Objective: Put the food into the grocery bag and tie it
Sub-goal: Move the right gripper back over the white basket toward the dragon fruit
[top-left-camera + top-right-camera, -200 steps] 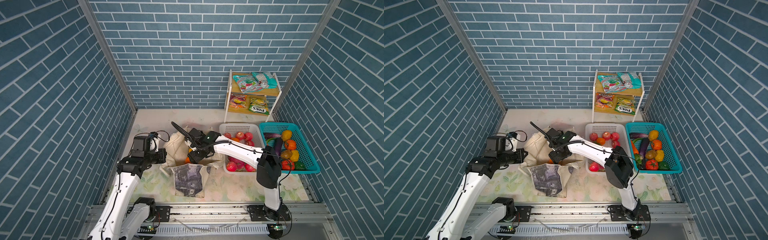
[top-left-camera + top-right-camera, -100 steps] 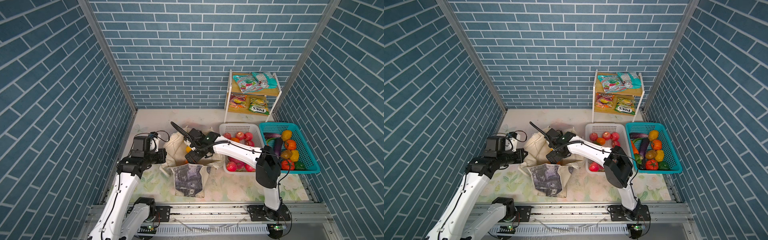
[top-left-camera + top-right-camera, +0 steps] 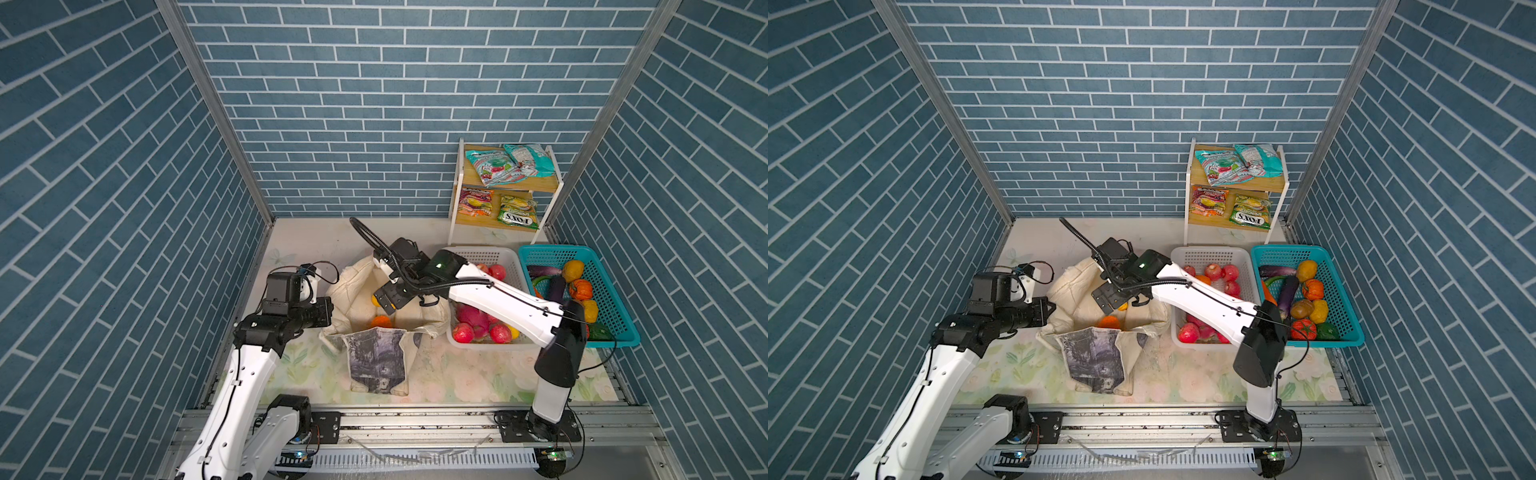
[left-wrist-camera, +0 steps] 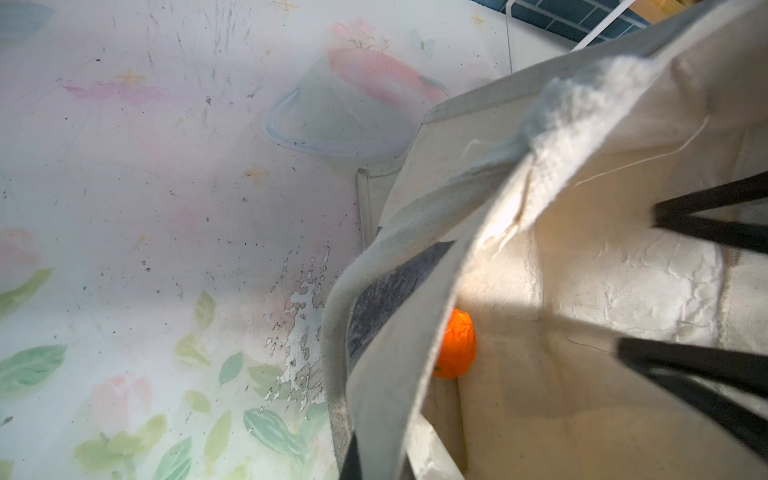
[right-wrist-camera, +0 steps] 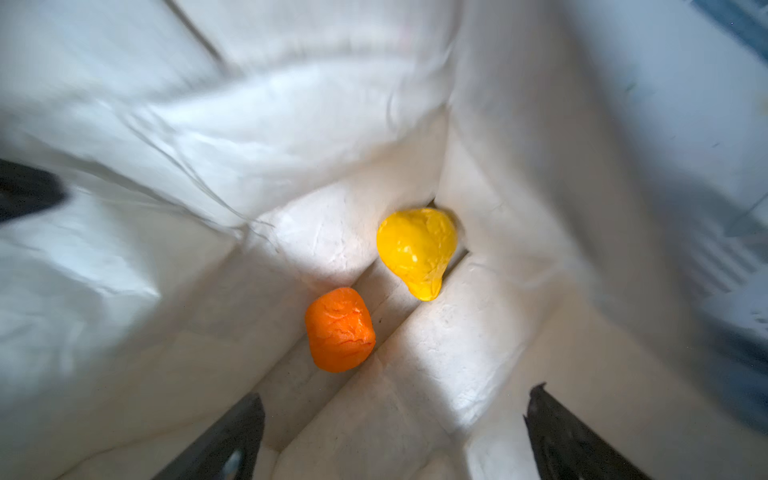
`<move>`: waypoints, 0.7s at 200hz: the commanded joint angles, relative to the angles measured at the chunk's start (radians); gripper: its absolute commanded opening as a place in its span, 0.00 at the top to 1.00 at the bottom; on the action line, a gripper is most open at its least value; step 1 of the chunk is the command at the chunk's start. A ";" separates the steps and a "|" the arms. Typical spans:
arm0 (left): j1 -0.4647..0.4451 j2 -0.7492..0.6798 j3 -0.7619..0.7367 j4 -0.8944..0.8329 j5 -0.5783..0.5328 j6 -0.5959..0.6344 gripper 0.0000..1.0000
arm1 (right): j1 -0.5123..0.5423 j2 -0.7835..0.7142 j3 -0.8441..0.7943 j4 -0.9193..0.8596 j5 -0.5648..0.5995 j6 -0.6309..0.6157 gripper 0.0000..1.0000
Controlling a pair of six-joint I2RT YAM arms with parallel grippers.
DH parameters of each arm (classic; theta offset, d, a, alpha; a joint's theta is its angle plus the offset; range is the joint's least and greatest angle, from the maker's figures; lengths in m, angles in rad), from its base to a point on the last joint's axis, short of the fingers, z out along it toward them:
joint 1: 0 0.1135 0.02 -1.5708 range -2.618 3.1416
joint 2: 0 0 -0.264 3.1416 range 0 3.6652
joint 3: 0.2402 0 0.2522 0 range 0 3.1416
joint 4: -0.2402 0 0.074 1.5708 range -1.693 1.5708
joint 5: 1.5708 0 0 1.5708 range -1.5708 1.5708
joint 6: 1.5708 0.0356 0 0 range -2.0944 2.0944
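- The right end effector (image 3: 387, 300) hangs over the open mouth of the grocery bag (image 3: 376, 361), its jaws spread wide and holding nothing; in the right wrist view its two dark fingers (image 5: 224, 436) frame the bag's cream floor.
- The left end effector (image 3: 327, 311) is pressed together at the bag's left rim, pinching the canvas, which drapes close across the left wrist view.
- The bag stands on the counter (image 3: 457, 374) between the two arms, with its printed panel folded outward at the front.
- Inside it lie an orange (image 5: 340, 329) and a yellow fruit (image 5: 417, 249), near each other but apart.
- Just right of the bag, a white basket (image 3: 478, 253) holds red apples (image 3: 463, 332); beside it is a teal basket (image 3: 615, 299) of produce.
- Snack packets (image 3: 505, 166) lie on the shelf (image 3: 552, 185) at the back.
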 commanded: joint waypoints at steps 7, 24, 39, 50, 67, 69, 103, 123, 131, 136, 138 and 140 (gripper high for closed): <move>0.007 -0.011 -0.014 0.015 -0.005 0.007 1.00 | -0.001 -0.172 0.026 -0.034 0.126 0.026 0.02; 0.007 -0.012 -0.014 0.014 -0.010 0.007 1.00 | -0.002 -0.264 -0.006 -0.016 0.201 0.038 0.03; 0.007 -0.010 -0.014 0.014 -0.012 0.006 1.00 | -0.010 -0.344 -0.053 0.001 0.268 0.055 0.03; 0.007 -0.011 -0.013 0.014 -0.014 0.007 1.00 | -0.030 -0.401 -0.094 0.000 0.304 0.081 0.04; 0.007 -0.010 -0.014 0.013 -0.018 0.007 1.00 | -0.082 -0.476 -0.160 -0.023 0.323 0.145 0.05; 0.007 -0.010 -0.014 0.013 -0.018 0.007 1.00 | -0.090 -0.484 -0.170 -0.026 0.323 0.151 0.05; 0.007 -0.008 -0.013 0.011 -0.022 0.005 1.00 | -0.201 -0.604 -0.327 -0.049 0.286 0.249 0.06; 0.007 -0.005 -0.014 0.011 -0.024 0.005 1.00 | -0.257 -0.634 -0.407 -0.066 0.267 0.284 0.07; 0.007 -0.004 -0.013 0.011 -0.025 0.005 1.00 | -0.277 -0.637 -0.435 -0.072 0.253 0.293 0.07; 0.007 -0.003 -0.014 0.011 -0.025 0.005 1.00 | -0.288 -0.637 -0.451 -0.073 0.243 0.298 0.07; 0.007 -0.003 -0.014 0.011 -0.025 0.005 1.00 | -0.291 -0.637 -0.458 -0.073 0.239 0.300 0.07; 0.007 -0.003 -0.014 0.011 -0.024 0.005 1.00 | -0.296 -0.637 -0.463 -0.075 0.235 0.303 0.07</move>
